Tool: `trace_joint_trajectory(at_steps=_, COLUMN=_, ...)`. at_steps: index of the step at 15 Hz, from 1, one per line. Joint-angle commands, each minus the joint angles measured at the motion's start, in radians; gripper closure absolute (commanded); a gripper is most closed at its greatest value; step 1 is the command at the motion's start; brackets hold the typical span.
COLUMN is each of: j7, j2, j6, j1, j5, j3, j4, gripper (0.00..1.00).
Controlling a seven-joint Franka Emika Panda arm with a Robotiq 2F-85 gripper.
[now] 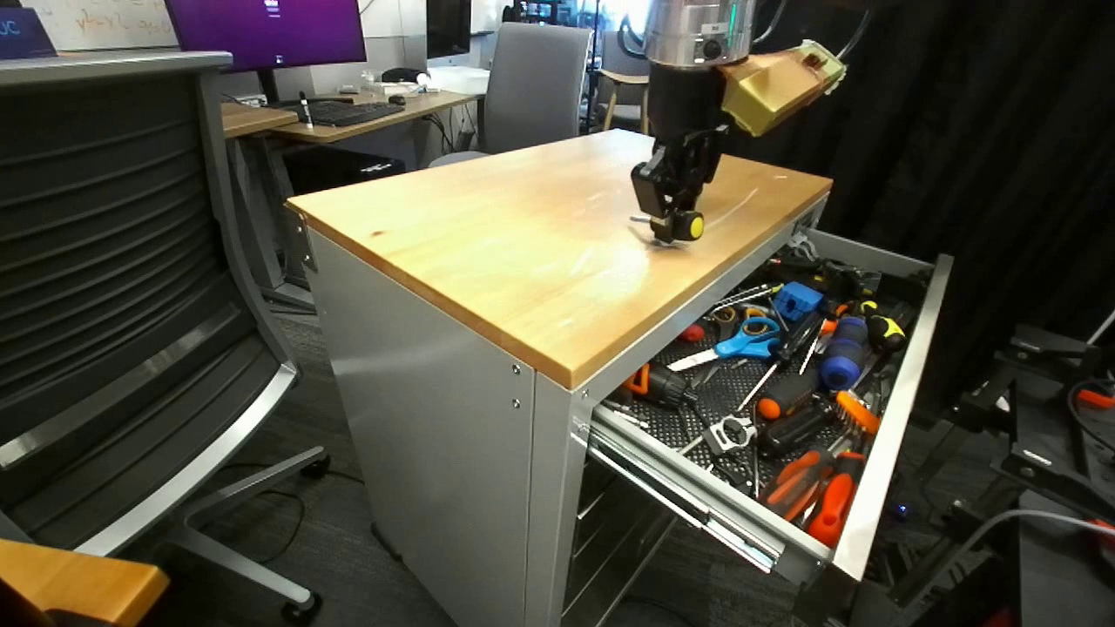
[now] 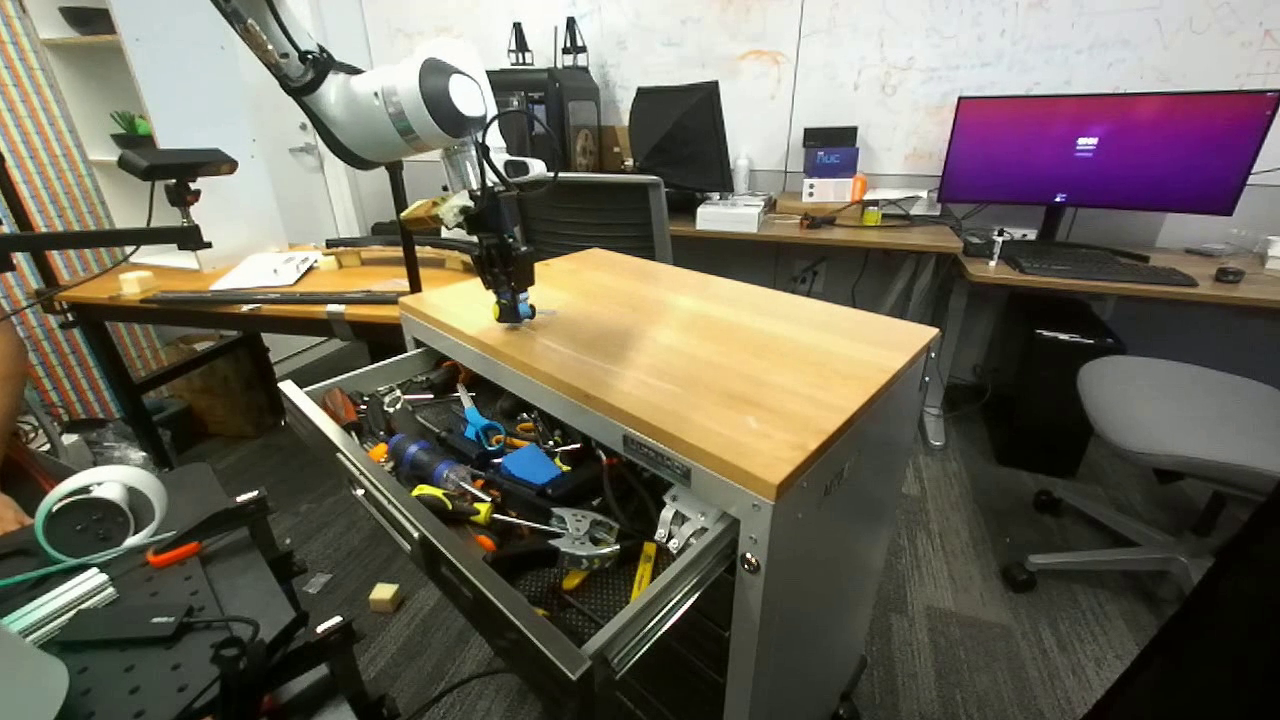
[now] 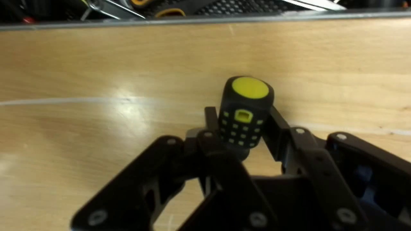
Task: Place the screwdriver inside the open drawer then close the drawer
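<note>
- My gripper (image 3: 244, 122) points down over the wooden top (image 1: 488, 226) of a grey metal cabinet (image 1: 435, 418), its fingers (image 3: 278, 128) clamped on the screwdriver (image 3: 246, 110) from both sides.
- The screwdriver is short and stubby, black with small yellow squares, lying roughly level; its round yellow end faces the drawer (image 1: 902, 401). From here I cannot tell whether it touches the wood.
- It is outside the drawer, near the edge of the top on the drawer's side.
- The drawer, topmost in the cabinet, stands pulled out and crowded with tools: blue scissors (image 1: 736, 347), a blue block (image 1: 797, 301), a thick blue handle (image 1: 843, 357) and orange-handled tools (image 1: 832, 509).
- In an exterior view, my white arm (image 2: 400, 110) reaches down from the upper left.
- Beyond the cabinet I see a desk (image 1: 440, 102) bearing a monitor (image 1: 270, 35) with a purple screen.
</note>
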Motion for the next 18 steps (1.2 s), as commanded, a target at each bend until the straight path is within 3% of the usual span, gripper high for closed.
trace_joint_trajectory(at_steps=1, j7=0.001, j2=-0.130, j6=-0.146, j1=-0.016, j5=-0.004, j3=0.018, j4=-0.130, gripper=0.88)
trace_joint_trajectory(at_steps=4, j7=-0.063, j2=-0.165, j6=-0.206, j1=-0.041, j5=0.067, j3=0.068, j4=-0.229, gripper=0.88)
trace_joint_trajectory(at_steps=8, j7=-0.030, j2=-0.176, j6=-0.154, j1=-0.037, j5=0.073, j3=0.107, j4=-0.323, gripper=0.88)
trace_joint_trajectory(at_steps=15, j7=-0.073, j2=-0.049, j6=0.019, j1=-0.030, j5=0.012, j3=0.122, j4=-0.224, gripper=0.88)
trace_joint_trajectory(at_steps=16, j7=-0.087, j2=-0.039, j6=0.035, j1=-0.029, j5=0.007, j3=0.119, j4=-0.215, gripper=0.38)
trace_joint_trajectory(at_steps=18, j7=-0.128, j2=-0.027, j6=0.014, j1=-0.029, j5=0.006, j3=0.116, j4=-0.201, gripper=0.30)
